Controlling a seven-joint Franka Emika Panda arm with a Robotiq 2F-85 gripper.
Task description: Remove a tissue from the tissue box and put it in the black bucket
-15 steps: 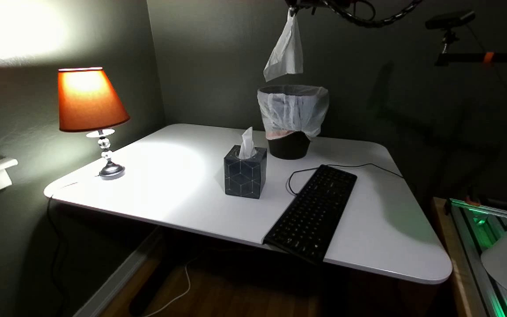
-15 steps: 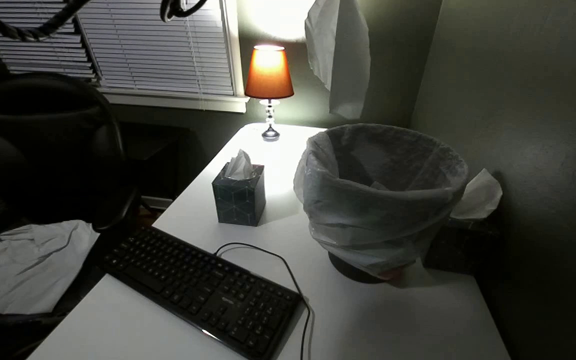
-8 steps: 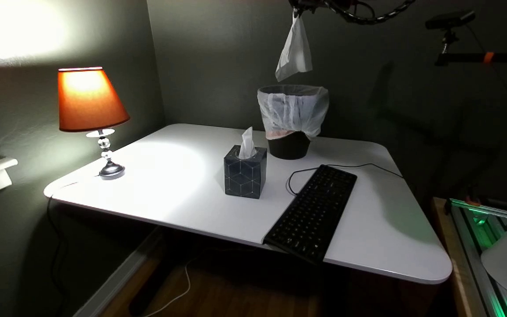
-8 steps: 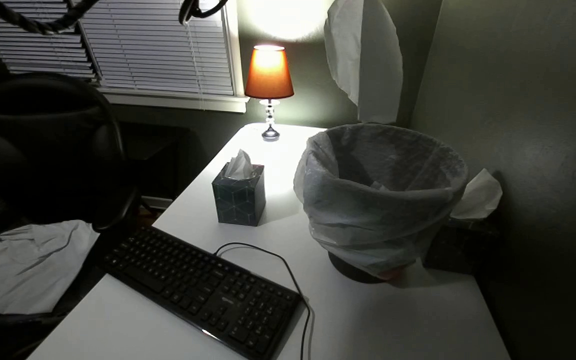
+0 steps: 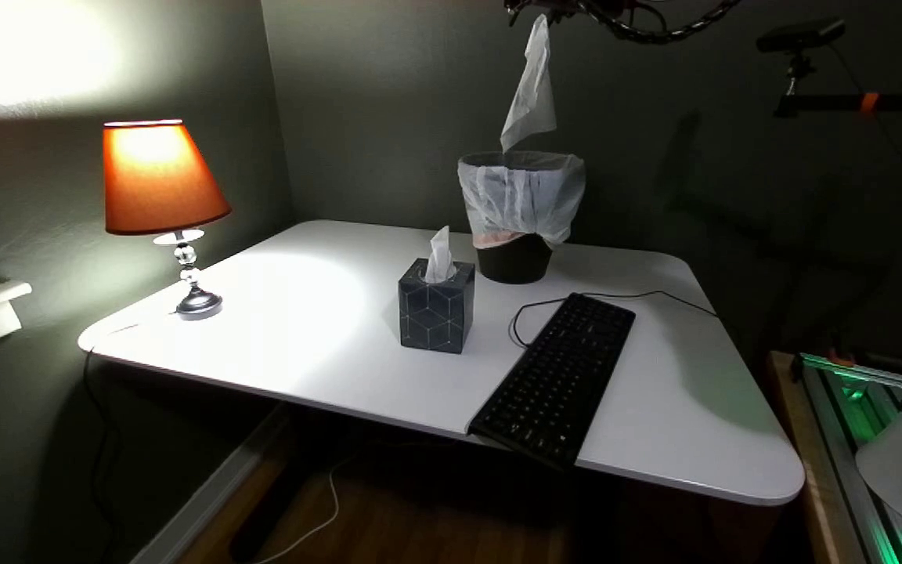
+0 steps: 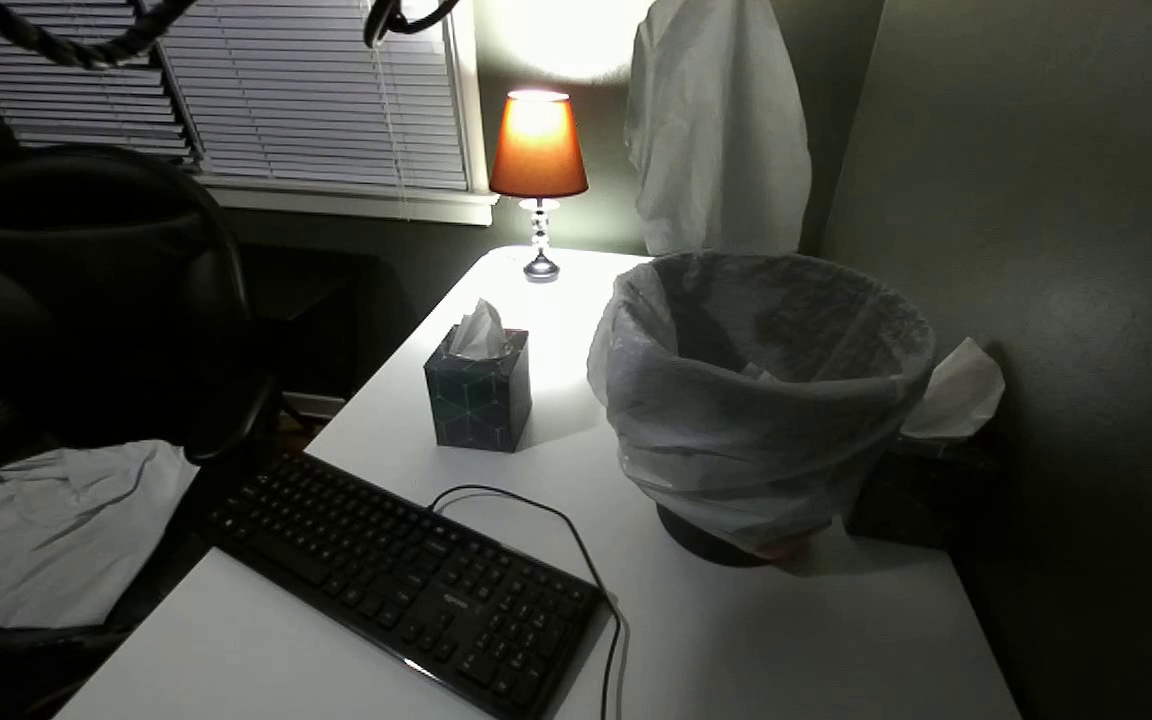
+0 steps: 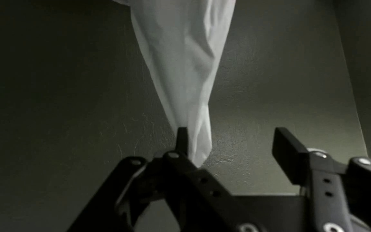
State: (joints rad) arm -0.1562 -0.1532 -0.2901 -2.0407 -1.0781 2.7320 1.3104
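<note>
My hand (image 7: 231, 141) is spread wide. The white tissue (image 5: 532, 98) is up in the air right by it, above the black bucket (image 5: 515, 262). The tissue box (image 5: 429, 315) sits on the tabletop (image 5: 373, 392).

White tissue (image 5: 535, 92) in mid-air above bag-lined black bucket (image 5: 514, 261) near far edge of bench (image 5: 670, 392); dark tufted tissue box (image 5: 431, 315) upright, nearer front edge

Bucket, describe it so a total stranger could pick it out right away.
Find the white desk in an exterior view. Behind the tissue box, to the right, stands the bucket. Unlike the square tissue box and flat keyboard, it is round, with a white bag draped over its top.
</note>
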